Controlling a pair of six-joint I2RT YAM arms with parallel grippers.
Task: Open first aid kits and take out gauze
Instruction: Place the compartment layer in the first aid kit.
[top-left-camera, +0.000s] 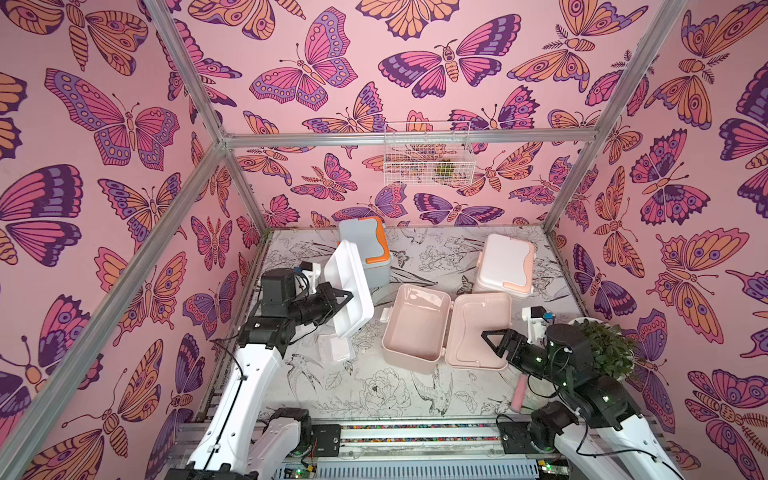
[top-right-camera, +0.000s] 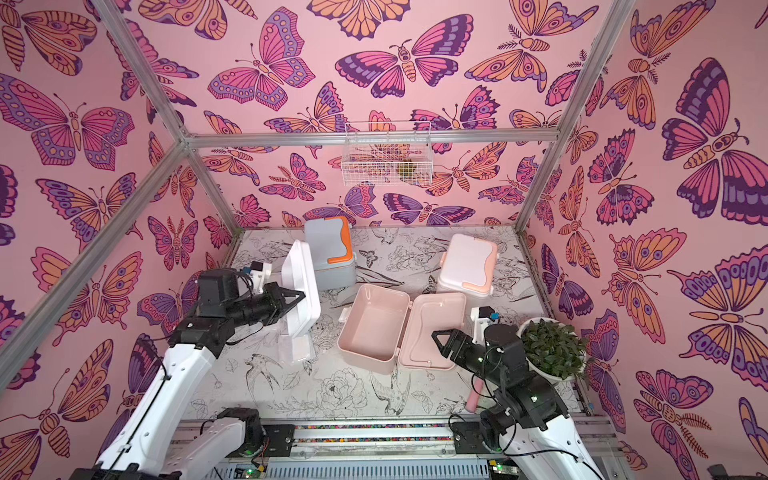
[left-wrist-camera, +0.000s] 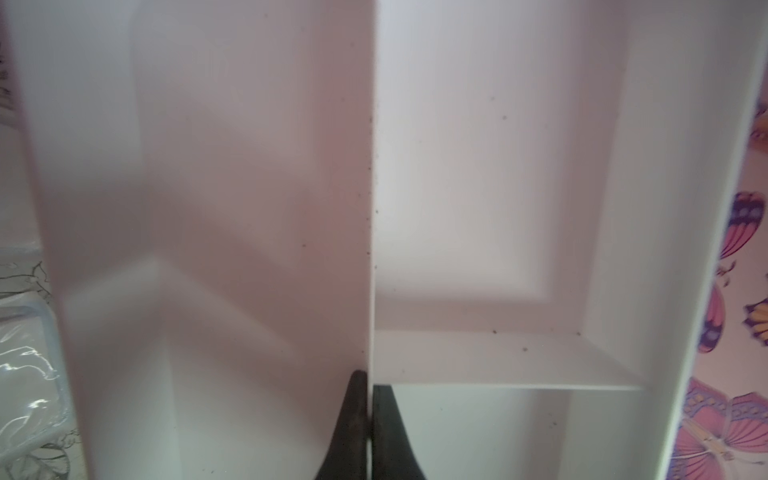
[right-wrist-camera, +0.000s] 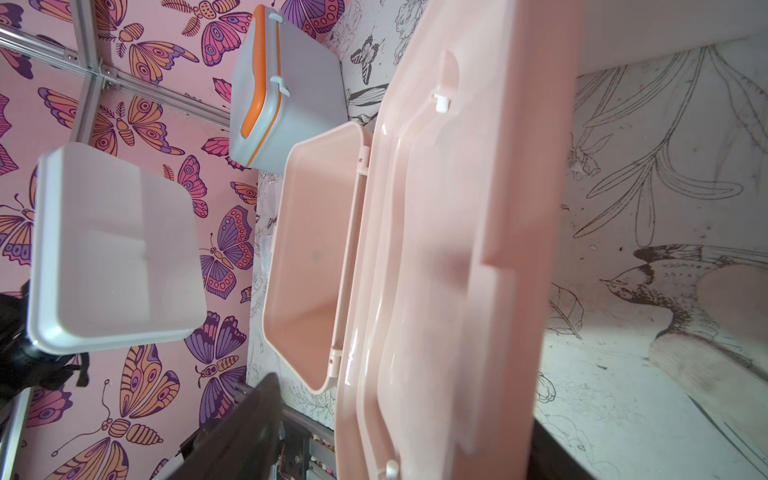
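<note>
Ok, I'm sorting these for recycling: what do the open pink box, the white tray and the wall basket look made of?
The open pink box: moulded plastic, smooth semi-gloss; soft highlights, rounded corners. The white tray: likely thin matte plastic; light glows through its walls. The wall basket: probably white-coated metal wire; thin open grid.

Legend: a white wire basket (top-left-camera: 428, 153) is hanging on the butterfly-patterned back wall (top-left-camera: 311, 62), holding something green. A leafy plant (top-left-camera: 609, 349) is sitting in a white bowl (top-right-camera: 552, 376) at the right side of the line-drawn table (top-left-camera: 374, 399); a pink handle (top-left-camera: 518, 397) is lying just beside the bowl.
</note>
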